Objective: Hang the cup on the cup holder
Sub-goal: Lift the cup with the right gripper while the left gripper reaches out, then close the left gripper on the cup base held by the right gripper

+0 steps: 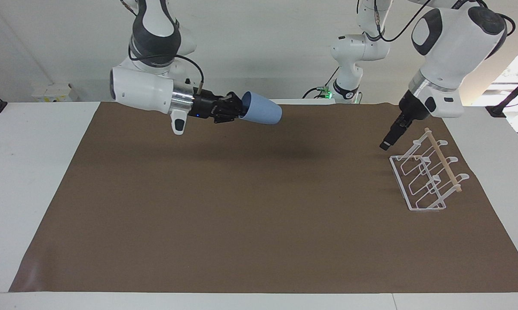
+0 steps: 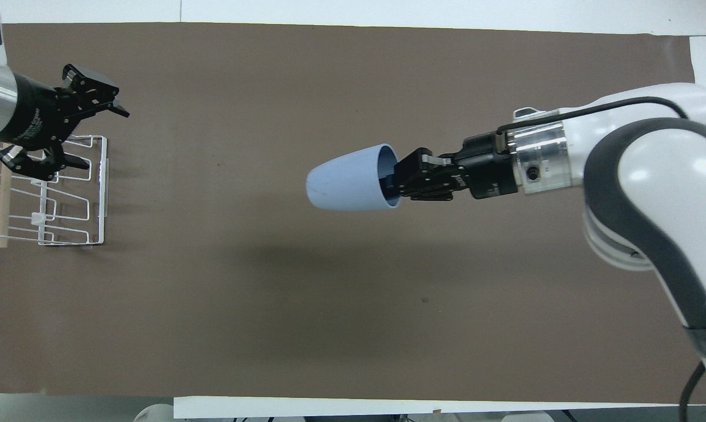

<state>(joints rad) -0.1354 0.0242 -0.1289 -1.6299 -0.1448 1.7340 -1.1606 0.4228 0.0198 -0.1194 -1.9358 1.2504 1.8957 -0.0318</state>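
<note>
My right gripper (image 1: 241, 111) is shut on the rim of the light blue cup (image 1: 262, 114), with one finger inside it. It holds the cup on its side in the air over the middle of the mat, base pointing toward the left arm's end; both also show in the overhead view, the gripper (image 2: 395, 180) and the cup (image 2: 347, 186). The white wire cup holder (image 1: 400, 183) with its wooden rod (image 1: 444, 162) stands at the left arm's end (image 2: 102, 187). My left gripper (image 1: 387, 144) hangs open in the air by one end of the holder, touching nothing (image 2: 107, 140).
A brown mat (image 1: 259, 224) covers most of the white table (image 1: 26, 172). The arms' bases stand at the robots' edge. Nothing else lies on the mat between the cup and the holder.
</note>
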